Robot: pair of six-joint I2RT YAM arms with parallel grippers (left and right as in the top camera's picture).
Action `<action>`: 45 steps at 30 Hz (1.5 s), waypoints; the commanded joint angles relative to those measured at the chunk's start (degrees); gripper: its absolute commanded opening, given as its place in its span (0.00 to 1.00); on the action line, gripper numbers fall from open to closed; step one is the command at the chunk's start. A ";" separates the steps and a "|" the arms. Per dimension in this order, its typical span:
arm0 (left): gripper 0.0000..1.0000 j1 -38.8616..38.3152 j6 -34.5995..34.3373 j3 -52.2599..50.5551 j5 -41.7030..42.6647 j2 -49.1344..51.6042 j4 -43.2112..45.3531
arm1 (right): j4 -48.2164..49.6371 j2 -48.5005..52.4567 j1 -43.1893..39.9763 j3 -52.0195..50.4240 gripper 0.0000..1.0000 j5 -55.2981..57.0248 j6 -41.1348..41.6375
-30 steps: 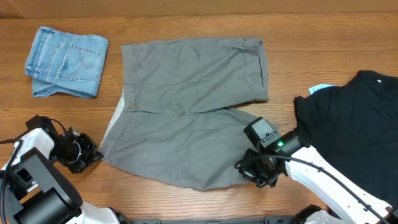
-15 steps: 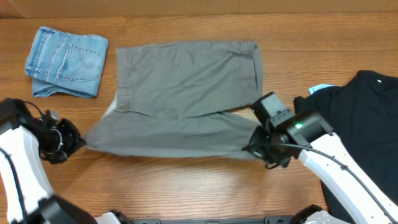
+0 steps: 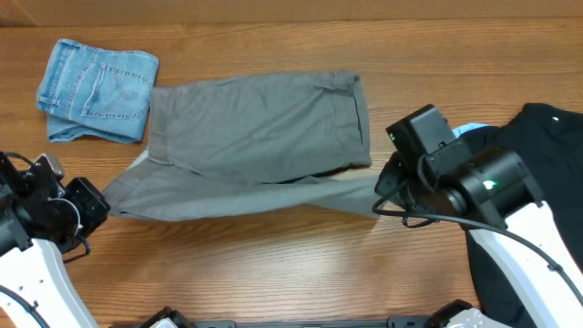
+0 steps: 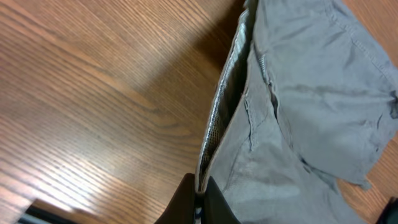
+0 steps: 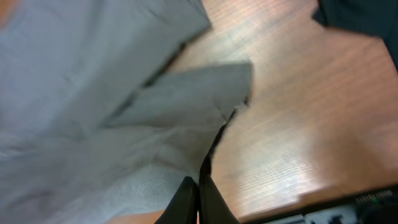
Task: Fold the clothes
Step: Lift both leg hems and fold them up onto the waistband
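Nearest, a bare strip of the wooden desk (image 3: 273,273) runs along the front edge, open between the two arms. Just beyond it the left fingers (image 4: 181,205) are pinched tight on the shorts (image 3: 264,128) at the waistband corner, where the paler inner band shows. The right fingers (image 5: 180,205) are likewise clamped on the hem corner of the near leg. The near edge of the shorts hangs taut between the two grips, raised off the wood with a shadow under it.

Farther back, the other leg lies flat in the middle of the desk, waist to the left and hem to the right. Open wood lies around the left fingers.

To the right, a black garment (image 3: 537,200) covers that side of the desk and the right arm (image 3: 492,182) reaches over it. A gap of wood separates it from the shorts' hem. A light-blue scrap (image 3: 466,130) peeks out at its far edge. A small pale mark on the black cloth is too small to read.

At the far left, a folded denim garment (image 3: 98,89) sits just beside the waist corner of the shorts. Behind everything, a band of bare wood runs to the desk's far edge.
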 commanded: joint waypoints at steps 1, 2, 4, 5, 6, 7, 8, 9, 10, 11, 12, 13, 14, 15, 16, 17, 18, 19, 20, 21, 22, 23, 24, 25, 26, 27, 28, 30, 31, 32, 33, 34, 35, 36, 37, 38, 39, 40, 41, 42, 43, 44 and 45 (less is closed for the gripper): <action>0.04 0.17 -0.48 1.42 -2.21 -1.62 0.72 | 2.51 -1.22 -0.31 4.26 0.04 3.10 -0.35; 0.04 0.00 -0.85 1.42 -2.19 -1.42 0.87 | 4.33 -1.20 -0.57 4.31 0.04 3.08 -0.35; 0.04 -0.46 -1.01 1.40 -2.29 -1.03 1.01 | 6.99 -0.85 -1.29 4.28 0.04 3.10 -0.37; 0.04 -0.72 -0.98 1.38 -2.51 -0.81 1.14 | 8.28 -0.50 -1.88 4.28 0.04 3.13 -0.37; 0.04 -1.01 -1.01 1.38 -2.62 -0.46 1.16 | 9.25 -0.04 -2.49 4.28 0.04 3.13 -0.42; 0.04 -1.29 -0.98 1.38 -2.69 -0.09 1.31 | 10.32 0.50 -3.23 4.28 0.04 3.10 -0.74; 0.04 -1.68 -0.98 1.31 -2.91 0.37 1.64 | 11.54 1.18 -3.98 4.28 0.04 3.10 -1.64; 0.04 -2.10 -0.98 1.20 -3.13 0.94 2.14 | 12.79 1.92 -4.68 4.28 0.04 3.13 -2.40; 0.04 -2.43 -0.98 0.98 -3.13 1.44 2.64 | 14.16 2.73 -5.38 4.28 0.04 3.10 -3.21; 0.04 -2.84 -1.03 0.74 -2.99 2.10 3.41 | 15.23 3.50 -5.95 4.28 0.04 3.13 -3.41; 0.04 -3.30 -1.05 0.57 -2.80 2.84 4.42 | 16.41 4.42 -6.64 4.28 0.04 3.13 -3.41; 0.04 -3.74 -1.07 0.52 -2.56 3.56 5.46 | 17.59 5.40 -7.37 4.28 0.04 3.10 -3.43; 0.04 -4.31 -2.01 0.52 -1.97 4.44 6.82 | 18.62 6.25 -7.98 4.28 0.04 3.10 -3.43; 0.04 -4.87 -2.93 0.52 -1.22 5.31 8.46 | 19.93 7.34 -8.70 4.28 0.04 3.13 -3.48; 0.04 -5.42 -3.21 0.52 -0.94 6.08 10.01 | 21.57 8.48 -9.42 4.28 0.04 3.04 -4.28; 0.04 -6.25 -3.78 0.52 -0.94 7.15 12.13 | 23.67 9.75 -10.14 4.28 0.04 2.84 -5.27; 0.04 -6.80 -4.07 0.52 -0.94 7.91 13.57 | 25.35 10.69 -10.62 4.28 0.04 2.80 -6.16; 0.04 -7.52 -4.26 0.52 -0.94 8.87 15.32 | 27.50 12.02 -11.21 4.28 0.04 2.82 -6.47; 0.04 -8.11 -4.55 0.52 -1.11 9.73 16.81 | 29.33 13.07 -11.67 4.28 0.04 2.82 -6.64; 0.04 -8.85 -4.68 0.52 -1.11 10.97 19.17 | 32.26 14.51 -12.24 4.28 0.04 2.51 -8.20; 0.04 -9.38 -5.01 0.52 -1.11 11.87 20.87 | 34.12 15.47 -12.57 4.28 0.04 2.47 -9.05; 0.04 -10.05 -5.44 0.52 -1.09 12.94 23.02 | 36.50 16.85 -12.98 4.28 0.04 2.49 -9.20; 0.04 -10.69 -5.70 0.52 -1.09 13.81 24.65 | 38.14 17.92 -13.27 4.28 0.04 2.45 -9.20; 0.04 -11.32 -6.14 0.52 -1.09 14.64 26.21 | 39.89 19.10 -13.57 4.28 0.04 2.21 -9.22; 0.04 -12.07 -6.19 0.52 -1.11 15.72 28.11 | 41.38 20.17 -13.81 4.28 0.04 1.99 -9.22; 0.04 -13.05 -6.19 0.52 -1.14 17.09 30.32 | 43.36 21.79 -14.14 4.28 0.04 1.51 -9.22; 0.04 -13.75 -6.21 0.52 -1.11 18.05 31.82 | 44.65 22.91 -14.36 4.28 0.04 0.96 -9.22; 0.04 -15.43 -6.38 0.52 -1.14 20.48 35.28 | 47.04 25.18 -14.71 4.28 0.04 -0.26 -9.22; 0.04 -16.06 -6.62 0.52 -1.38 21.57 36.46 | 48.22 26.45 -14.86 4.28 0.04 -0.74 -9.20; 0.04 -16.79 -6.86 0.52 -1.97 22.93 37.83 | 49.31 27.54 -14.97 4.28 0.04 -1.03 -9.20; 0.04 -17.33 -7.74 0.52 -3.04 24.02 38.75 | 50.60 28.74 -15.06 4.28 0.04 -1.03 -9.22; 0.04 -17.92 -9.01 0.52 -4.11 25.33 39.89 | 51.74 29.70 -15.08 4.28 0.04 -1.03 -9.22; 0.04 -18.43 -9.66 0.52 -4.11 26.69 41.18 | 53.11 30.77 -15.13 4.28 0.04 -1.03 -9.22; 0.04 -18.93 -10.21 0.52 -3.56 28.00 42.73 | 54.60 31.82 -15.13 4.28 0.04 -1.05 -9.22; 0.04 -19.34 -10.80 0.52 -3.41 29.03 43.78 | 55.49 32.46 -15.15 4.28 0.04 -1.01 -9.27; 0.04 -19.82 -11.45 0.52 -3.45 30.18 45.00 | 56.57 33.20 -15.19 4.28 0.04 -1.01 -9.53; 0.04 -20.20 -11.78 0.52 -3.50 31.08 46.03 | 57.35 33.73 -15.21 4.28 0.04 -1.03 -9.66; 0.04 -20.57 -11.91 0.52 -3.72 32.09 47.15 | 58.10 34.29 -15.30 4.28 0.04 -1.05 -9.64; 0.04 -20.83 -11.98 0.52 -3.78 32.83 47.80 | 58.64 34.93 -15.30 4.28 0.04 -1.03 -9.66; 0.04 -21.03 -12.20 0.52 -3.82 33.64 48.57 | 59.04 35.39 -15.30 4.28 0.04 -1.03 -9.66; 0.04 -21.16 -12.24 0.52 -3.89 34.29 49.20 | 59.25 35.95 -15.30 4.28 0.04 -1.03 -9.64; 0.05 -21.27 -12.52 0.52 -3.89 34.99 49.94 | 59.25 36.41 -15.30 4.28 0.04 -1.05 -9.64; 0.05 -21.31 -12.61 0.52 -3.89 35.67 50.69 | 59.25 36.83 -15.30 4.28 0.04 -1.03 -9.64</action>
